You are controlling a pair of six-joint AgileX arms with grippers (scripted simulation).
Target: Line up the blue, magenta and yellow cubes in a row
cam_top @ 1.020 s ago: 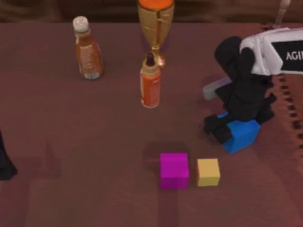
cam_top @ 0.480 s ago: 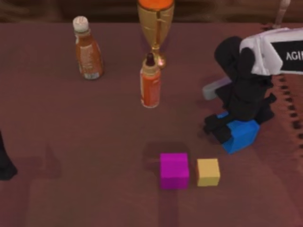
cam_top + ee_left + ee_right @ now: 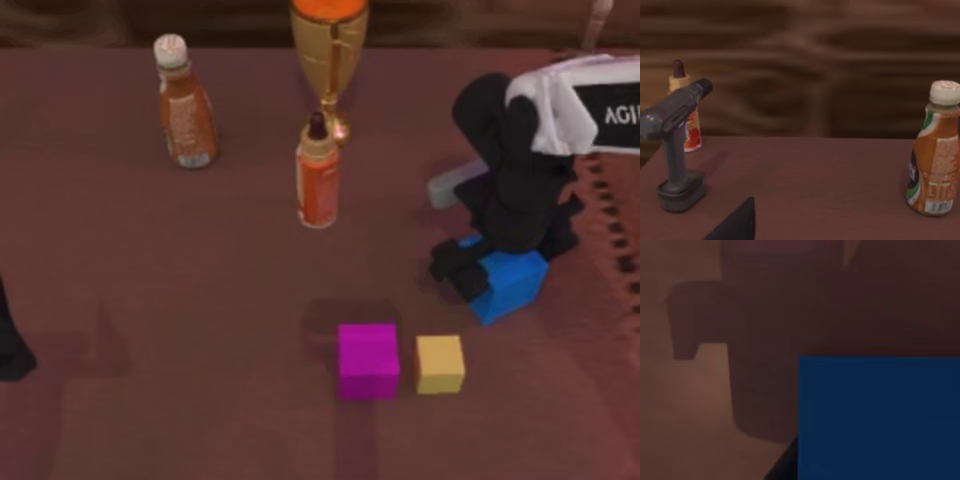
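The blue cube rests at the table's right, seen from above, turned at an angle to the other two. My right gripper comes down over it and is shut on it, one dark finger pressed to its left side. In the right wrist view the blue cube fills the lower corner, with a finger against its edge. The magenta cube and the small yellow cube sit side by side near the front, a narrow gap between them. My left gripper is parked at the left edge.
A brown sauce bottle stands at the back left, an orange bottle at mid-table and a gold trophy behind it. A grey drill is mostly hidden by my right arm; the left wrist view shows the drill upright.
My right arm and the blue cube have edged very slightly upward in the picture. The magenta and yellow cubes and the left arm have not moved.
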